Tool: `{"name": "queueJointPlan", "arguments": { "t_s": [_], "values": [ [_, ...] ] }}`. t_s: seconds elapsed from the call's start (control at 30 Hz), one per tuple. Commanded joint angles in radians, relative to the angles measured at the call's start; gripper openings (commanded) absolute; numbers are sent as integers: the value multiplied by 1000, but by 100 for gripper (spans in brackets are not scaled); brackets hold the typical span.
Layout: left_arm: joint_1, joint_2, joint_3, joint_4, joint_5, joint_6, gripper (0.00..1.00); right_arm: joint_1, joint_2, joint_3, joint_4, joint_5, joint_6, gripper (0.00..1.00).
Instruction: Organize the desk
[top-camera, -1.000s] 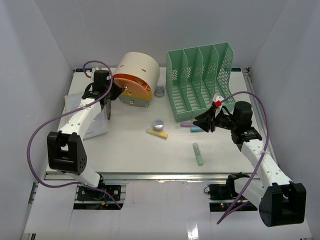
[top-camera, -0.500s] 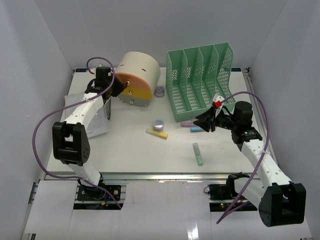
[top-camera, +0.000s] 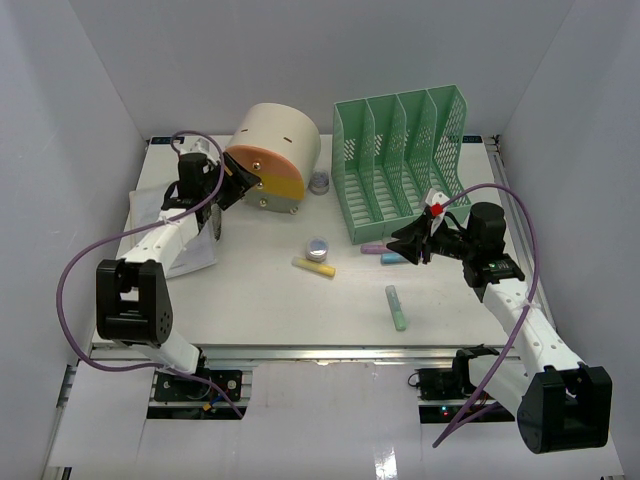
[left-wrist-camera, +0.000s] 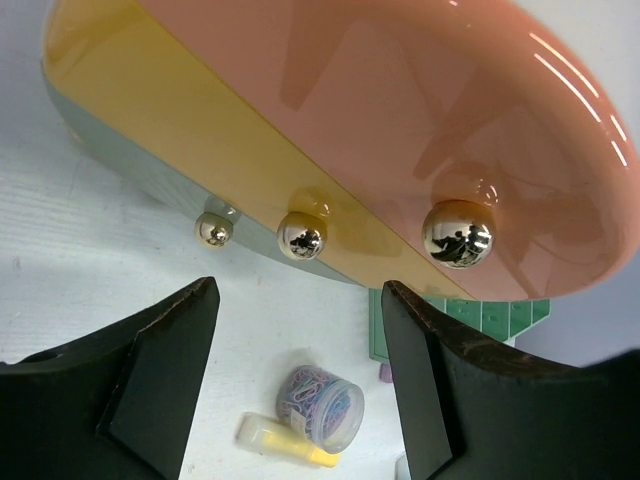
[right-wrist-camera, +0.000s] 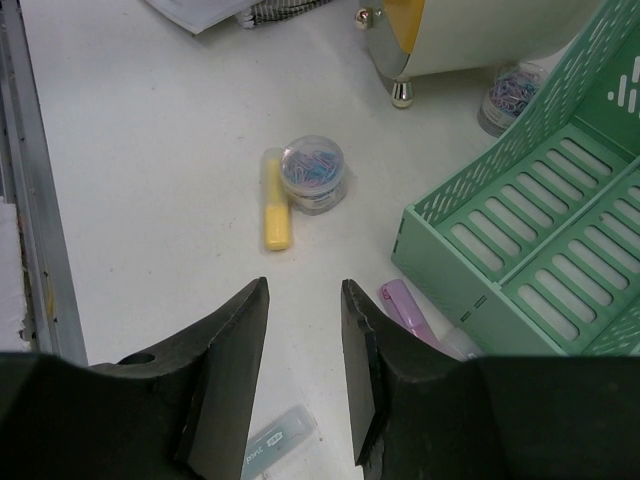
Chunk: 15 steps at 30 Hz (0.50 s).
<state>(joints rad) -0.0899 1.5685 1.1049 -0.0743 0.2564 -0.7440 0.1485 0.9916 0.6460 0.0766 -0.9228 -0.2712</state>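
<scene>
The white desk carries a cream drawer unit with round gold knobs on its front. My left gripper hangs open just in front of those knobs, holding nothing. In the left wrist view the left gripper frames a clip jar and a yellow highlighter, with the knobs above its tips. My right gripper hovers by the green file organizer. Its jaws stand narrowly open and empty over bare desk in the right wrist view.
A purple highlighter lies at the organizer's foot and a green one sits nearer the front rail. The clip jar and yellow highlighter are mid-desk. A second jar stands behind; papers lie far left.
My left gripper has opened and stayed close to the drawer front. The right arm has stayed where it was.
</scene>
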Motion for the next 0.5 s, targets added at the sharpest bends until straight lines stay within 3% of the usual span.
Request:
{"name": "queueJointPlan", "arguments": {
  "t_s": [0.0, 0.47],
  "values": [
    [9, 35, 20, 81, 79, 23, 76, -10, -16, 41, 5, -22, -19, 42],
    [18, 160, 80, 164, 109, 2, 57, -12, -18, 45, 0, -24, -27, 42]
  ]
}}
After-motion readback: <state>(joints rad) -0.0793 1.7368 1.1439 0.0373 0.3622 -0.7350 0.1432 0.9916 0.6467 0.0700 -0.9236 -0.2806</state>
